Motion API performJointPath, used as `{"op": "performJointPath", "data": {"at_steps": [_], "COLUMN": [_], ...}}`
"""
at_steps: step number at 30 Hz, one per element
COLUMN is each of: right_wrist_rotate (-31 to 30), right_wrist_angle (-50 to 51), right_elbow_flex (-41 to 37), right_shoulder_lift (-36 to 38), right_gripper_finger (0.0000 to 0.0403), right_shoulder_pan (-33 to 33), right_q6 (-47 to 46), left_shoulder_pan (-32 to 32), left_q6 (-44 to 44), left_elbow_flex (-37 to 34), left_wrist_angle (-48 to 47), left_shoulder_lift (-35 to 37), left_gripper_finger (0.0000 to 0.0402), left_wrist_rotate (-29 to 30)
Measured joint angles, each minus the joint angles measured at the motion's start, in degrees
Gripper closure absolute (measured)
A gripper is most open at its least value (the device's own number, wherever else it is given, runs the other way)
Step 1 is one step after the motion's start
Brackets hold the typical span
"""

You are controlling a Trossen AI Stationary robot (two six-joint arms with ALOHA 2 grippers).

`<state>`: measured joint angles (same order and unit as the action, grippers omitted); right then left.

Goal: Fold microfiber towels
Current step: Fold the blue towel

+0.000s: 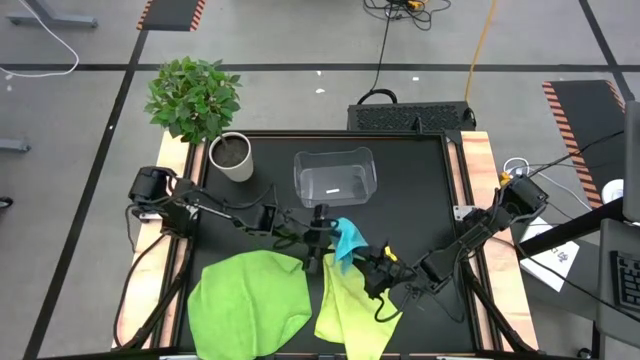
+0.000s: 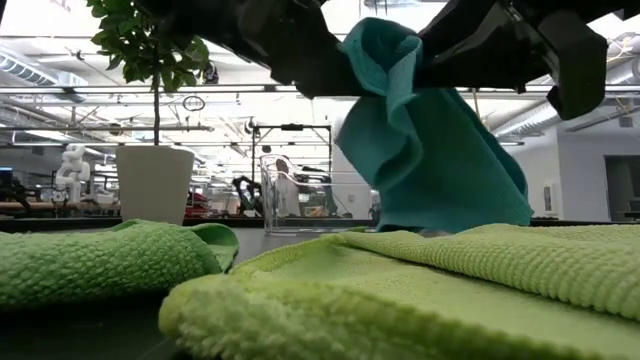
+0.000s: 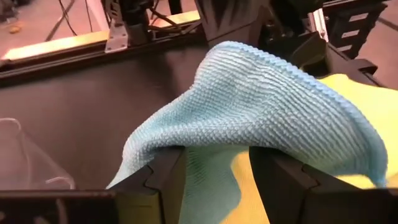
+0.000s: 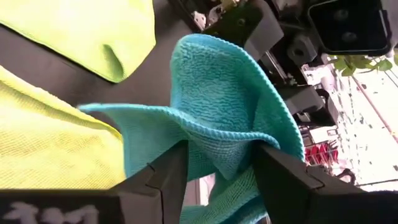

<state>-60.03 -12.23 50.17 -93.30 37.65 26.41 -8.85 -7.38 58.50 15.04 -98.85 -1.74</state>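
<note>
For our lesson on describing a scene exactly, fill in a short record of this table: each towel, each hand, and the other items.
turquoise towel: lifted off the table, gripped by the right hand
left hand: open at turquoise towel
right hand: shut on turquoise towel
green towel: flat, table's left
yellow-green towel: flat, right of it
clear bin: behind the towels
potted plant: back left corner

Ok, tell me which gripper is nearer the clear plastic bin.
Left. The left gripper is open at the turquoise towel just in front of the bin; the right gripper grips the same towel farther off.
</note>
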Motion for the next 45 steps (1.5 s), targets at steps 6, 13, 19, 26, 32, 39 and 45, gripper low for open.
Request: {"op": "performJointPath", "data": {"at_steps": [6,13,19,26,32,39,45], "right_wrist_rotate": [-4.4,-6.2,-6.2,-6.2,-6.2,-5.9,-5.7], "right_wrist_angle": [0.2,0.0,-1.6,-4.6,-3.9,-3.7,-4.2], "right_elbow_flex": [0.0,0.0,0.0,0.0,0.0,0.0,0.0], "right_shoulder_lift": [0.0,0.0,0.0,0.6,4.9,10.6,12.3], "right_gripper_finger": [0.0236,0.0236,0.0236,0.0236,0.0236,0.0236,0.0236], "right_shoulder_pan": [0.0,-2.0,-2.7,-1.8,-0.2,2.5,3.9], "right_q6": [0.6,-3.2,-1.9,3.0,4.3,4.9,6.0], "left_shoulder_pan": [-0.2,-2.3,-4.1,-5.0,-5.2,-5.1,-5.2], "left_q6": [1.7,3.7,13.8,19.2,19.8,22.3,24.5], "left_elbow_flex": [0.0,0.0,0.0,-2.0,-5.2,-7.9,-13.9], "left_wrist_angle": [-2.1,-6.3,-7.5,-4.9,3.9,13.8,30.6], "left_shoulder_lift": [0.0,0.0,-1.6,-3.9,-3.1,-2.1,-2.3], "left_gripper_finger": [0.0224,0.0224,0.0224,0.0224,0.0224,0.0224,0.0224], "left_wrist_rotate": [-0.4,2.8,6.8,6.8,-1.4,-3.3,-3.7]}}
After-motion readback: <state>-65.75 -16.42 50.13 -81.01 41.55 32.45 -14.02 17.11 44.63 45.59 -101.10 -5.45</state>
